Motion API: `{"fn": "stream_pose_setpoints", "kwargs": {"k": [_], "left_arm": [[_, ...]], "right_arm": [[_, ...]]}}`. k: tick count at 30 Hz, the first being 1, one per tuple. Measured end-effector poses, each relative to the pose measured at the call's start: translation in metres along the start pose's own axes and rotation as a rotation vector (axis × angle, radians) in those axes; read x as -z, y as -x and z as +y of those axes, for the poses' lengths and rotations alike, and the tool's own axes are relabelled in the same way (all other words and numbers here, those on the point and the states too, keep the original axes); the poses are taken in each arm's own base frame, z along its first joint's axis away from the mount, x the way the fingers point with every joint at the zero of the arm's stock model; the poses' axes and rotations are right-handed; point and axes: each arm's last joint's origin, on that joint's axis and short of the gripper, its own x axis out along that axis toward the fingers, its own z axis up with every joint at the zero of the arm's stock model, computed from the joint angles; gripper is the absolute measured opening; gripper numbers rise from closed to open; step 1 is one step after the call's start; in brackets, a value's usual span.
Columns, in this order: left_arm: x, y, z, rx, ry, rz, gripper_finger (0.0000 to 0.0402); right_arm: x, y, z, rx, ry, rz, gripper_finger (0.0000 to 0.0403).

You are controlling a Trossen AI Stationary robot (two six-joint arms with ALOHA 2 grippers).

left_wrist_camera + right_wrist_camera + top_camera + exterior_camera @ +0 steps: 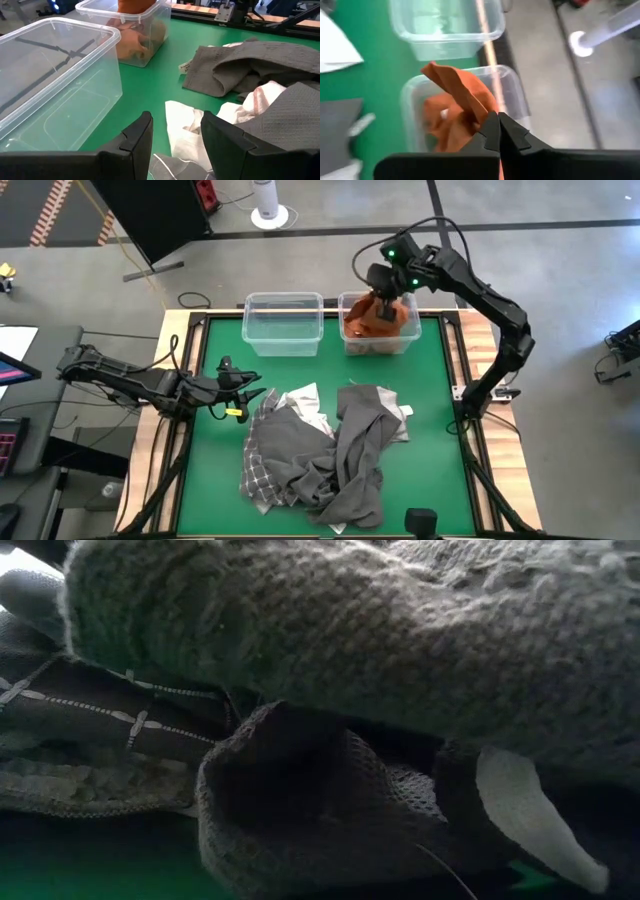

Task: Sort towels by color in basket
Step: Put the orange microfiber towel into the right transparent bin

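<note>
High view: the right pincer (385,308) hangs directly above the right-hand clear bin (410,335), pinched shut on the orange towel (372,326). That towel trails straight down from the closed tips into the bin, its long axis near vertical and its lower folds already bunched on the bin floor, so the release appears to call for opening only, with no sideways travel. The second clear bin (283,320) stands just beside it and holds nothing. The left pincer (243,388) hovers raised at the left edge of the green table (215,470), fingers parted and holding nothing, next to the grey towel pile (320,455). The pile is a crumpled mix of dark grey, white and checked cloths, lying nearer the left arm.
</note>
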Motion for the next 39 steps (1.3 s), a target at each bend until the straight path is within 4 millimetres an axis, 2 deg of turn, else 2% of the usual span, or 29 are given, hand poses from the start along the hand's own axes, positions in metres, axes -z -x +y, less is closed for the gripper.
{"fn": "stream_pose_setpoints", "kwargs": {"k": [6, 16, 26, 30, 34, 39], "left_arm": [[0.000, 0.000, 0.000, 0.000, 0.004, -0.001, 0.0160], [0.000, 0.000, 0.000, 0.000, 0.008, -0.001, 0.0160], [-0.002, 0.000, 0.000, -0.013, -0.004, -0.024, 0.0160], [-0.002, 0.000, 0.000, -0.016, -0.007, -0.025, 0.0160], [-0.003, -0.001, 0.002, -0.026, -0.002, -0.026, 0.0160], [-0.003, -0.002, 0.004, -0.040, 0.003, -0.026, 0.0160]], "right_arm": [[0.016, -0.008, -0.004, -0.071, -0.058, 0.071, 0.0016], [0.050, -0.053, -0.002, -0.104, -0.241, 0.218, 0.0016], [0.058, -0.073, 0.006, -0.078, -0.505, 0.245, 0.0016], [0.062, -0.092, 0.011, -0.061, -0.669, 0.312, 0.0016], [0.062, -0.120, 0.018, -0.047, -0.819, 0.390, 0.0017], [0.068, -0.160, 0.026, -0.047, -0.894, 0.503, 0.0023]]}}
